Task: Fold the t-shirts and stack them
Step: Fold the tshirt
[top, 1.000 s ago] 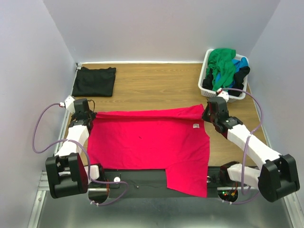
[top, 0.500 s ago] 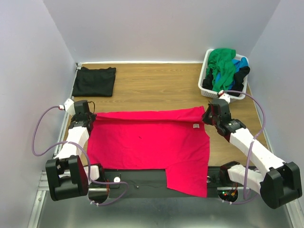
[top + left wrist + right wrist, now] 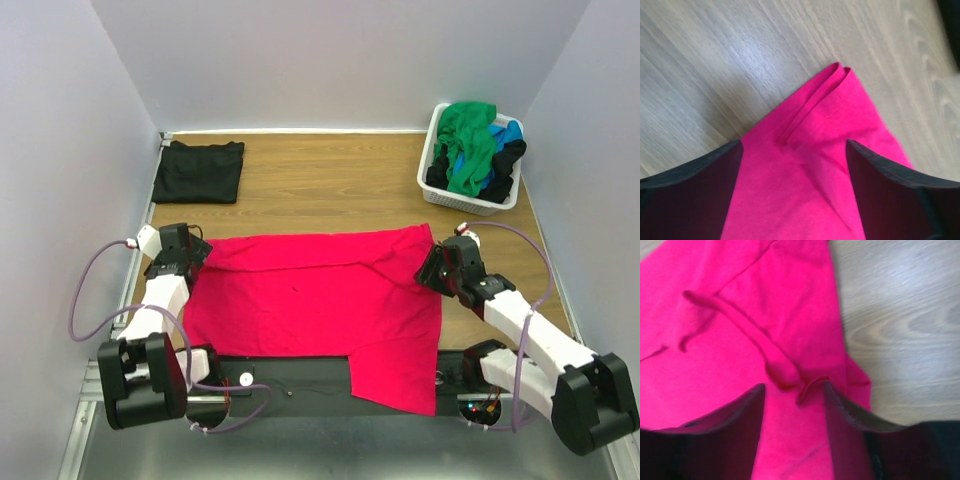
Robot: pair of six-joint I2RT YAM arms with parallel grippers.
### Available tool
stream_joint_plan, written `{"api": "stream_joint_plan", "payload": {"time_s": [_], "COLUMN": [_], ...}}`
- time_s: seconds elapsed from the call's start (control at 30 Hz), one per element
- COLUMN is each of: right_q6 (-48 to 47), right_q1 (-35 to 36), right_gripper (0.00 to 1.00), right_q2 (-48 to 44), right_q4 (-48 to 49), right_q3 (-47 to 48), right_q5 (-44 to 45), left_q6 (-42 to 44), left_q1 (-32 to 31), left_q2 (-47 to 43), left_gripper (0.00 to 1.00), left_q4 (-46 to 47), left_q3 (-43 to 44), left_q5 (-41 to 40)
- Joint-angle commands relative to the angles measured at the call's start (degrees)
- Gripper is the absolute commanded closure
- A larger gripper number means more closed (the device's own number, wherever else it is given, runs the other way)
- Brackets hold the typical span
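Across the near half of the worktop [image 3: 330, 185] lies the red shirt [image 3: 300, 300], its far edge folded over. At its far left corner the left pincer [image 3: 795, 147] gapes wide, cloth flat between the fingers. At the far right corner the right pincer [image 3: 792, 387] stands narrower around a bunched ridge; whether it pinches, I cannot tell. A black shirt [image 3: 197, 172] lies far left, well apart from the basket [image 3: 466, 203].

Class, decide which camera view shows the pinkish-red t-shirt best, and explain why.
Top external: the whole pinkish-red t-shirt is in frame, so its full outline can be read. The left wrist view shows only a hemmed corner beyond its fingers. The right wrist view shows only a bunched ridge near one edge.
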Motion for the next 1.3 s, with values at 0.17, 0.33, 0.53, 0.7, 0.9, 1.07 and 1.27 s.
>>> {"api": "stream_joint_plan", "payload": {"time_s": [0.17,0.33,0.53,0.7,0.9,1.07,1.27], "right_q6": [-0.6,-4.81,-6.76,-6.41,-6.67,-5.44,-4.21], "right_q1": [0.18,0.18,0.18,0.71,1.49,2.11,3.96], "right_gripper": [0.0,0.0,0.0,0.0,0.0,0.0,0.0], "right_q2": [-5.21,7.67,20.09,29.15,32.68,30.92,26.36], "right_q4": [-1.87,-1.34,3.57,7.62,8.68,10.26,10.52], "right_q3": [6.72,15.43,23.0,24.94,24.94,22.22,18.44], "right_q5": [-3.34,-3.94,-6.49,-12.12,-13.52,-15.63,-16.86], "left_q6": [-6.03,-3.23,-0.15,0.29,0.82,-0.94,-1.38], "left_q1": [0.39,0.3,-1.72,-8.23,-10.78,-10.6,-7.45], "left_q2": [-9.6,-7.76,-1.27,7.09,12.99,10.71,10.35], "left_gripper": [0.01,0.01,0.01,0.01,0.01,0.01,0.01], "left_q4": [-10.23,-9.79,-4.18,-1.53,-1.01,-0.13,-1.36], "left_q3": [5.31,10.68,15.52,17.02,13.08,6.75,4.1], "left_q5": [-5.9,1.48,10.35,10.19,8.8,5.1,2.46]}}
